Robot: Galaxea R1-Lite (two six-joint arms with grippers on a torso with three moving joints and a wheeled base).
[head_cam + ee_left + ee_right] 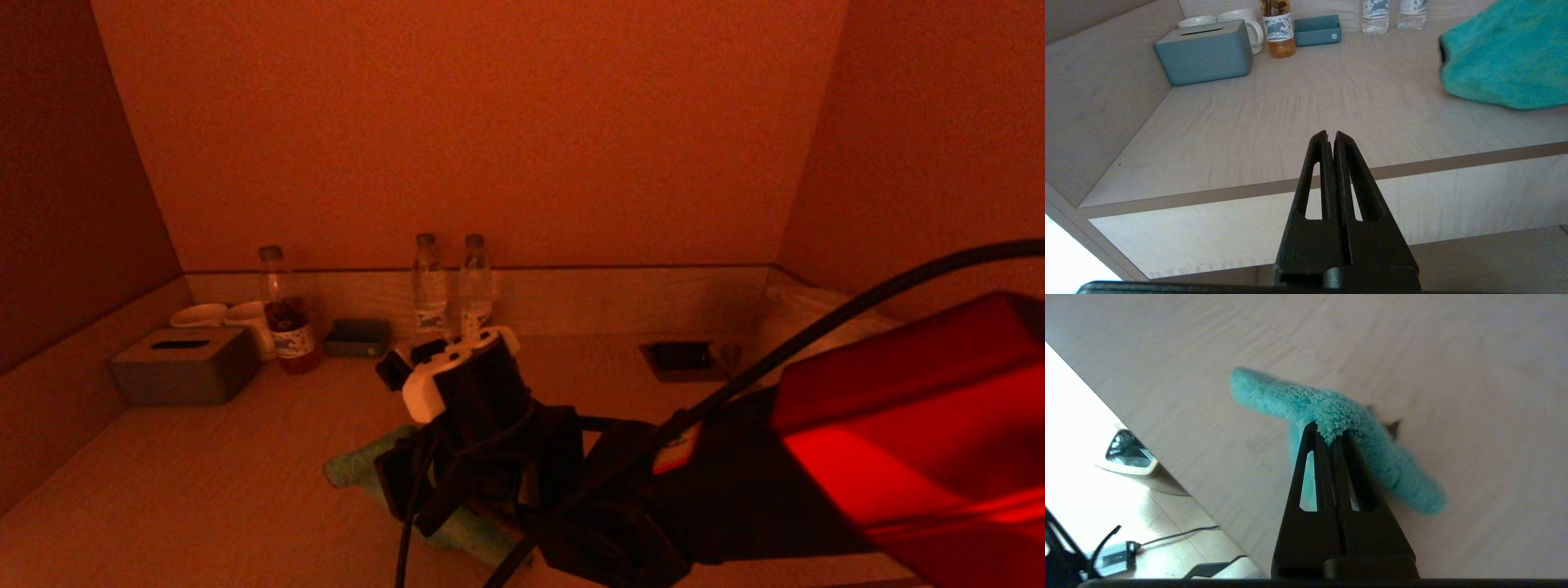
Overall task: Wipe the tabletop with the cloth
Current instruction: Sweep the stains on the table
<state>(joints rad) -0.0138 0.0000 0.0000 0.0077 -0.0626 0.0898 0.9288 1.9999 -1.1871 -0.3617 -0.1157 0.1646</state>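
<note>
The green cloth (359, 467) lies on the pale wood-grain tabletop (204, 490), near its front middle. My right arm (482, 416) reaches down over it and hides most of it. In the right wrist view my right gripper (1329, 430) is shut on a pinched ridge of the cloth (1404, 473), with the rest draping onto the tabletop (1453, 355). My left gripper (1330, 134) is shut and empty. It is held level at the table's front edge, higher than the tabletop. The cloth (1506, 61) lies off to one side of it on the tabletop (1290, 110).
Along the back left stand a grey tissue box (184, 365), two mugs (200, 314), a bottle of dark drink (286, 314) and a small dark tray (357, 336). Two water bottles (449, 286) stand at the back middle. A dark socket recess (682, 357) is at back right. Walls close three sides.
</note>
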